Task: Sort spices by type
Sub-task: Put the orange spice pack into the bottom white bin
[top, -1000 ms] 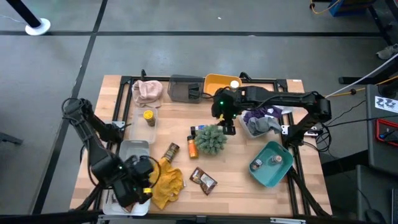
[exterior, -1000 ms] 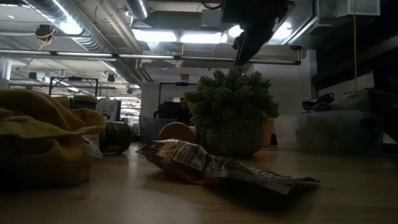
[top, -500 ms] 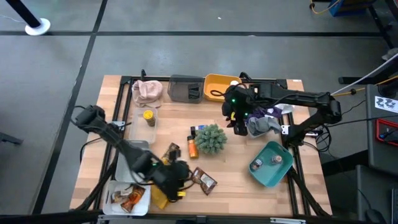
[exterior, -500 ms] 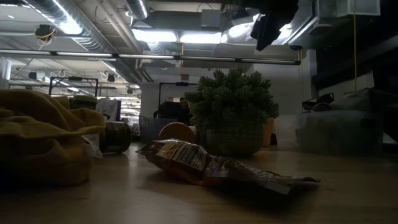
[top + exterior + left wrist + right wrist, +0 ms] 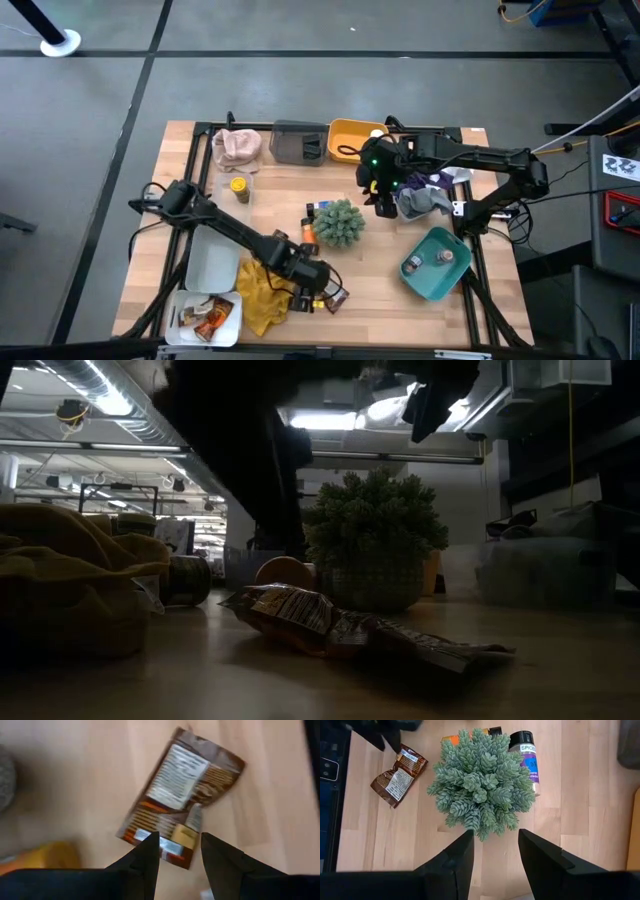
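A glossy brown packet (image 5: 182, 790) lies flat on the wooden table (image 5: 380, 270), right of the mustard-yellow cloth (image 5: 262, 298). My left gripper (image 5: 179, 837) hangs open just above the packet's near end, its fingers either side of it and apart from it; the high view shows this gripper (image 5: 316, 292) beside the packet (image 5: 336, 294). My right gripper (image 5: 496, 832) stands open, high over the table to the right of the green plant ball (image 5: 340, 222). An orange bottle (image 5: 308, 238) and a black-capped spice jar (image 5: 526, 757) lie by the plant.
A white tray (image 5: 205, 318) at the near left holds packets. A yellow-lidded jar (image 5: 238, 187) stands in a clear tub. A teal bin (image 5: 437, 262) with a jar sits at the right. A yellow bin (image 5: 355, 135), a grey box (image 5: 298, 143) and a pink cloth (image 5: 238, 147) line the far edge.
My left gripper has swept from over the white tray toward the table's right, across the yellow cloth, sinking and rolling until it hangs just above the brown packet. My right gripper first drew a little up and rightward away from the plant, then held still.
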Robot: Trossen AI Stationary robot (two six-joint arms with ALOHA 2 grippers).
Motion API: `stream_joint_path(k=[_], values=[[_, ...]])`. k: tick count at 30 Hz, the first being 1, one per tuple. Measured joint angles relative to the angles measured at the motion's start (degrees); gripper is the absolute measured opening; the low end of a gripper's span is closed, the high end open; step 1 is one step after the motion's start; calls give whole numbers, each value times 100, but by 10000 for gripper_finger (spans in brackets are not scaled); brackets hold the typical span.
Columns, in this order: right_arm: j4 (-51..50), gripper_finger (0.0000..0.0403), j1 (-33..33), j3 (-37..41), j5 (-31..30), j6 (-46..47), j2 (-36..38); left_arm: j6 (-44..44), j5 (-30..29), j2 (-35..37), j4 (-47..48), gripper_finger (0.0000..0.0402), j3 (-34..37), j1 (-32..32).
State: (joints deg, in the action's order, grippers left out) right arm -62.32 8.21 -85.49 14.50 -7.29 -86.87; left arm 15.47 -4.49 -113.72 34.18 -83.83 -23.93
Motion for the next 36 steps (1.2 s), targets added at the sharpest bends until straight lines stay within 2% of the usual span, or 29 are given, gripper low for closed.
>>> stream_joint_path(k=[8,11,16,20,27,36], values=[[-141,154,1,0,-59,-60,14,-219,-13,-50,-342,139,-2,89],[-336,154,6,2,-233,-175,193,-86,29,-114,-374,169,-4,130],[-383,154,6,2,-348,-162,656,-32,453,-303,-557,225,-4,261],[-383,154,1,0,-341,-40,975,-254,555,-371,-680,248,-4,355],[-374,154,6,299,-393,-83,1381,-512,668,-459,-601,252,-2,456],[-180,154,1,1139,-490,-109,1912,-519,797,-722,-526,251,-17,487]])
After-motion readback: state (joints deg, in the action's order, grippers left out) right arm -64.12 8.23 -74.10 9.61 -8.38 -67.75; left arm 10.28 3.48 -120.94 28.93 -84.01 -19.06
